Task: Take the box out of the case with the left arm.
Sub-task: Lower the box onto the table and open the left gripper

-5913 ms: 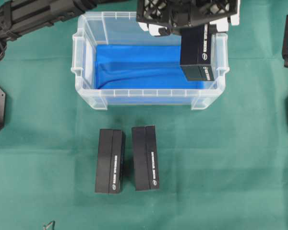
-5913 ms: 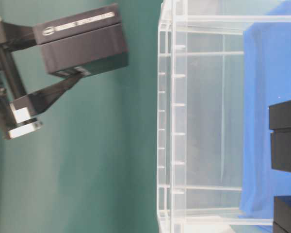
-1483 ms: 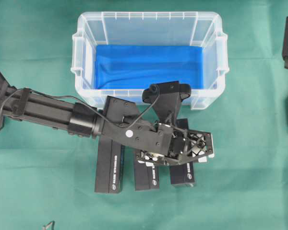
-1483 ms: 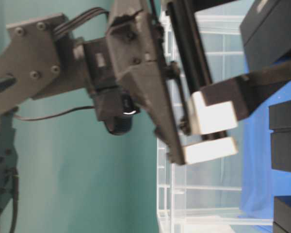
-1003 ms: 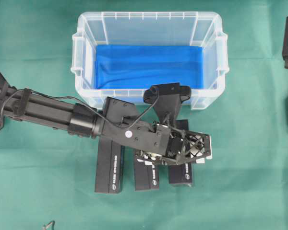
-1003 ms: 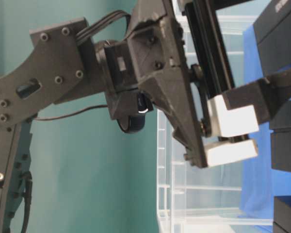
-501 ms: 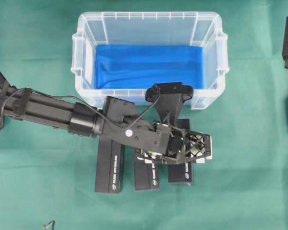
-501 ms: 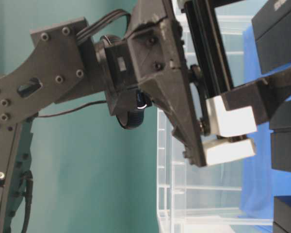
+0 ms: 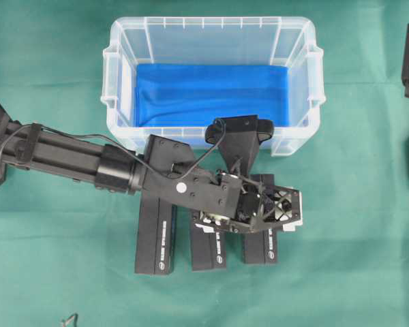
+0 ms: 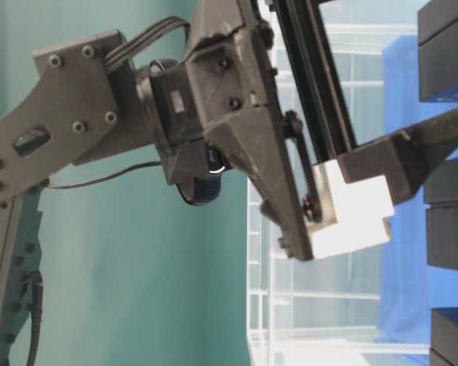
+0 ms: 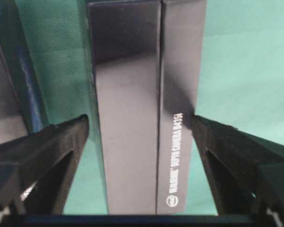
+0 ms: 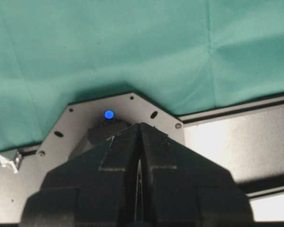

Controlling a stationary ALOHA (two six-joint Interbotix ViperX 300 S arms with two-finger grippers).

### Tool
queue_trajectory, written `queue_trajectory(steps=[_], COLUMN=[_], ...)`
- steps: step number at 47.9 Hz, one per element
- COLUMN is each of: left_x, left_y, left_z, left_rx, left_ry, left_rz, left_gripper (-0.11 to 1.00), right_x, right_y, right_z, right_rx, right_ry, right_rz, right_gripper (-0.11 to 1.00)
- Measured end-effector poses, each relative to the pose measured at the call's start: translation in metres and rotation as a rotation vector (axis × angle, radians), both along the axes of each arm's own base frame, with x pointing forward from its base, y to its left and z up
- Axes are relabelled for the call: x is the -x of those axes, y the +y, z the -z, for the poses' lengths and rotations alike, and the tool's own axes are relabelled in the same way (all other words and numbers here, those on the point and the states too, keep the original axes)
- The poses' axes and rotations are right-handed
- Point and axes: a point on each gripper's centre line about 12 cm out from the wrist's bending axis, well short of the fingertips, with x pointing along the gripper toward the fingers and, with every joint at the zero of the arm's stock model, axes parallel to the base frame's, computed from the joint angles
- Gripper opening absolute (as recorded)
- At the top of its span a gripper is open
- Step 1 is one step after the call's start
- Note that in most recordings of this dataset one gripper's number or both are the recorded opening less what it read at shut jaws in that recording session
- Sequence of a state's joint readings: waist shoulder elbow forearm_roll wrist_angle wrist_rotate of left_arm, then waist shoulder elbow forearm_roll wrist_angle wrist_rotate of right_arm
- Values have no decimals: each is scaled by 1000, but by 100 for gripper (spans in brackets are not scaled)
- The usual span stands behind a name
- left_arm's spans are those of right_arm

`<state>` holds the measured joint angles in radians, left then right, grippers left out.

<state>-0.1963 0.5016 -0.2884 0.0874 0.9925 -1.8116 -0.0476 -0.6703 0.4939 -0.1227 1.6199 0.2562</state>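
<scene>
Left tool spread, straddling box on green surface, third in row, fingers clear both sides. Case behind tool holds no box. Lift straight up; don't nudge neighbouring boxes.

Box: white "REALSENSE DEPTH CAMERA D435", partly blurred.

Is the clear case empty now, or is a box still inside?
Empty: the case holds only its blue cloth; three black boxes lie on the green table cover outside it.

box: black, white lettering | case: clear | cloth: blue
</scene>
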Motion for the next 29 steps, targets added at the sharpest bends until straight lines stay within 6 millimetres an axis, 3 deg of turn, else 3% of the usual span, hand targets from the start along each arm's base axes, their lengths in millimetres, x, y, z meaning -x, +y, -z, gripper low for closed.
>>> queue_trajectory(steps=[7,29], left_x=[2,3], left_y=[2,10], left_z=[-13,-112], left_rx=[4,-20], left_ry=[-7,-32], left_rz=[-6,28], left_gripper=[83,83], right_x=[0,0], right_y=[0,0], right_z=[0,-1], right_rx=[2,0], right_ry=[-1,-3], right_rz=[-1,-2], right_gripper=[0,0])
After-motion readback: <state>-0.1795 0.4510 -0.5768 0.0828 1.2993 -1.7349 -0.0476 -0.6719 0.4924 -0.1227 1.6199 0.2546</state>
